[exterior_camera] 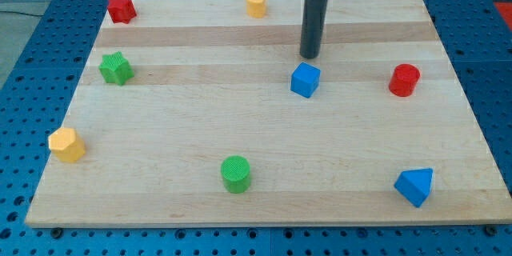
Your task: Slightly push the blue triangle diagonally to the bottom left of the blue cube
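The rod [312,16] is cut off by the view's top edge.

Bare board btwn blue triangle [414,186] & blue cube [305,79]; green cylinder [235,174] off to view's left.

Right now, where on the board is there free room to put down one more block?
Widest bare patch: between green star, blue cube, yellow block and green cylinder. Another lies between cube, red cylinder and blue triangle. Tightest by the cube, where my tip stands just above it.
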